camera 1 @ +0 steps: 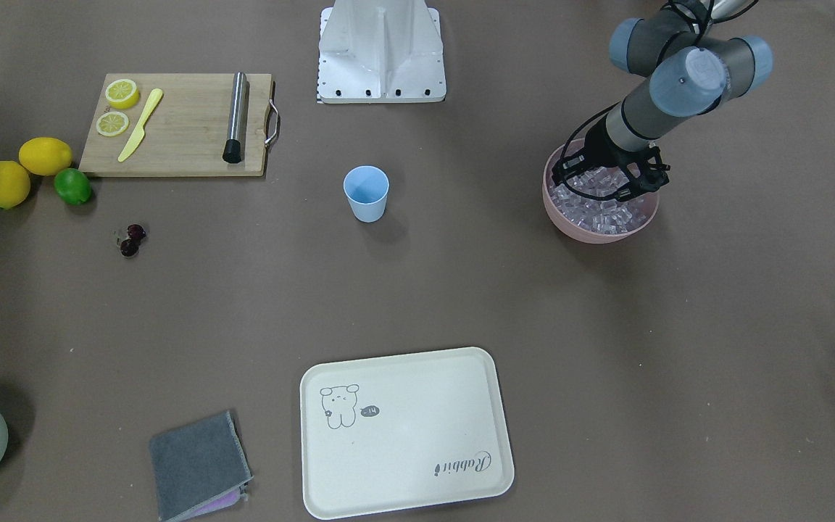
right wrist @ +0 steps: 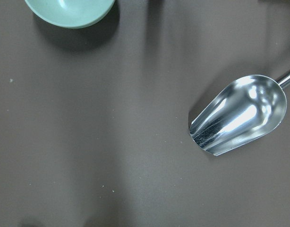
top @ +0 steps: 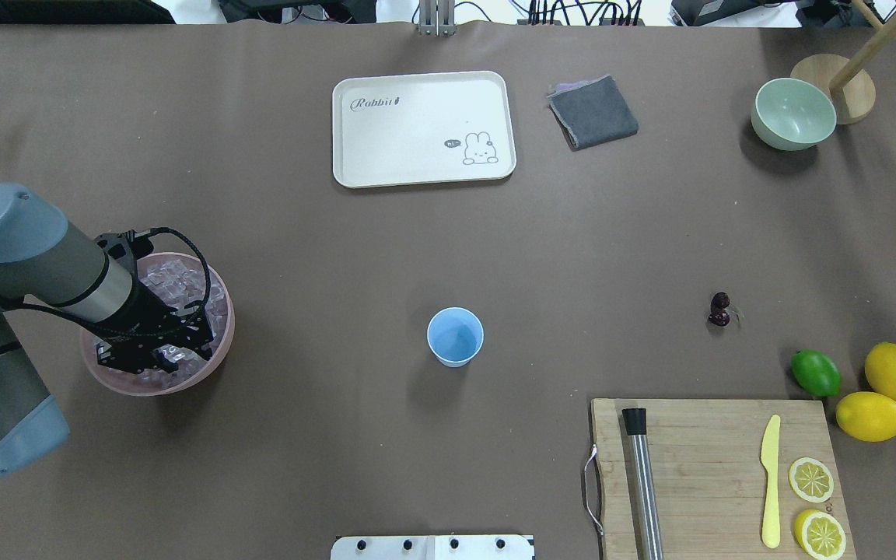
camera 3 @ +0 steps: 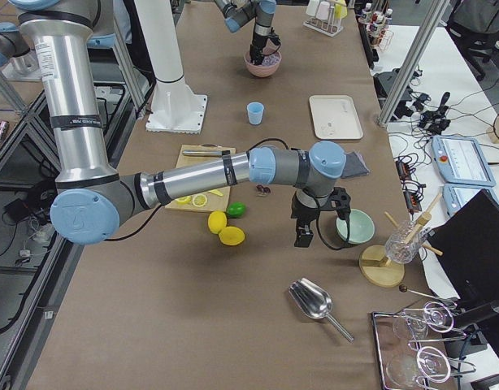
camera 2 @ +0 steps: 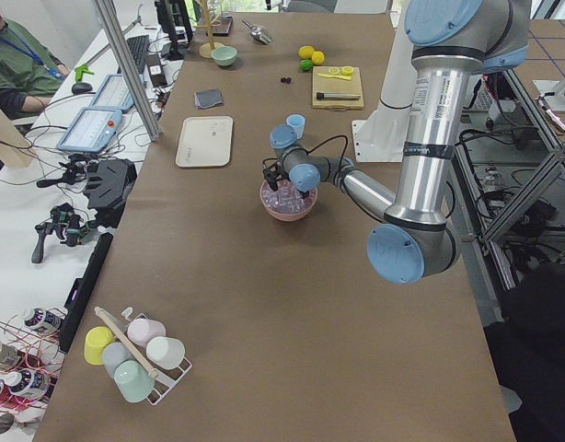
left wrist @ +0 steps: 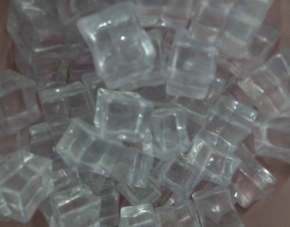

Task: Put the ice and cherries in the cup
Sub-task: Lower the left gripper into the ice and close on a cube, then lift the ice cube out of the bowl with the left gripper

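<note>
Your left gripper (top: pixel 154 348) sits in the pink bowl (top: pixel 215 365), at the cup's 9 o'clock in the overhead view. Its jaws look closed on an ice (top: pixel 176 281) cube. The cup (top: pixel 455 336) stands empty at mid-table, with the cherries (top: pixel 719 309) at its 3 o'clock. The ice step is in hand: next you lift the cube clear and carry it over the cup. Your right gripper (camera 3: pixel 303 236) hangs near a metal scoop (right wrist: pixel 239 116), and its jaws stand wide open.
</note>
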